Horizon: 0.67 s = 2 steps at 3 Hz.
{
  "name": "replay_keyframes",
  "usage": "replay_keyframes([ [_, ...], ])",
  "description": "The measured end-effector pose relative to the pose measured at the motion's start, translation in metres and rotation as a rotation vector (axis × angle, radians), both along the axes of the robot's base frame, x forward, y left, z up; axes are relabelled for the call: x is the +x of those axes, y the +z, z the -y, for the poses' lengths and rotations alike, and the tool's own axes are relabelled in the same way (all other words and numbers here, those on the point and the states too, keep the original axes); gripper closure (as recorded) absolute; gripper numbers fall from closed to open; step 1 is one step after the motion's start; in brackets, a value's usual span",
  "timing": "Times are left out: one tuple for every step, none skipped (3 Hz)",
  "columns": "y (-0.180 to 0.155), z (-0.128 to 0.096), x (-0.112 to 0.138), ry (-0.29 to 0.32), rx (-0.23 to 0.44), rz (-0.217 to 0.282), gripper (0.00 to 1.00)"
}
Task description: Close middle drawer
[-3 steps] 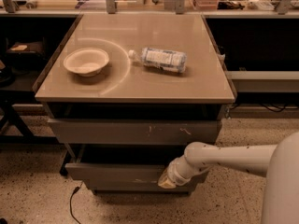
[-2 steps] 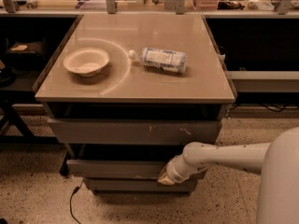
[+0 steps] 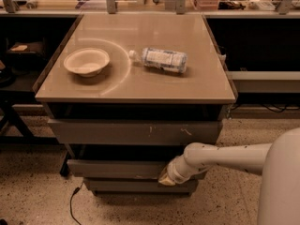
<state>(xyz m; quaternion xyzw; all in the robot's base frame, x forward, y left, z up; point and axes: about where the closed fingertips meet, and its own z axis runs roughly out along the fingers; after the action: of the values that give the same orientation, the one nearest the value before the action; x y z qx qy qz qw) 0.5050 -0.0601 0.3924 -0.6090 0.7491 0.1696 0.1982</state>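
Changes, checked against the earlier views:
- The middle drawer (image 3: pixel 117 168) sits further into the cabinet than it did a second ago. Its front used to hide most of the front below. I now see the bottom drawer (image 3: pixel 140 186) as a separate strip under it.
- The gripper (image 3: pixel 165 178) has shifted slightly left and inward along with the drawer front.
- The bowl (image 3: pixel 86 61) and the bottle (image 3: pixel 161 59) lie where they were.

Stock, left to right:
- A cable (image 3: pixel 72 198) trails on the speckled floor (image 3: pixel 33 191) by the cabinet's lower left corner.
- The pale bowl stands upright on the left of the cabinet top (image 3: pixel 187 86).
- The clear plastic bottle lies on its side at mid-top, with its cap toward the bowl but apart from it.
- The top drawer (image 3: pixel 117 131) has a tall grey front with pale scratches right of centre, and a dark gap above it.
- The middle drawer has a plain grey front directly beneath. It is not yet flush, and a dark slot of tray shows between it and the top drawer.
- The gripper is against the right end of the middle drawer's front, at its lower edge, touching it. Whether it is spread or pressed together I cannot tell.
- The white arm (image 3: pixel 229 157) reaches in from the right, level with the drawer front. Most of the drawer lies to the left of the gripper.
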Motion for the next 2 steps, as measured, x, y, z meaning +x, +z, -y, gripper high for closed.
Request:
replay_keyframes([
  [0.0000, 0.0000, 0.0000, 0.000, 0.000, 0.000, 0.36],
  [0.0000, 0.0000, 0.0000, 0.000, 0.000, 0.000, 0.12],
])
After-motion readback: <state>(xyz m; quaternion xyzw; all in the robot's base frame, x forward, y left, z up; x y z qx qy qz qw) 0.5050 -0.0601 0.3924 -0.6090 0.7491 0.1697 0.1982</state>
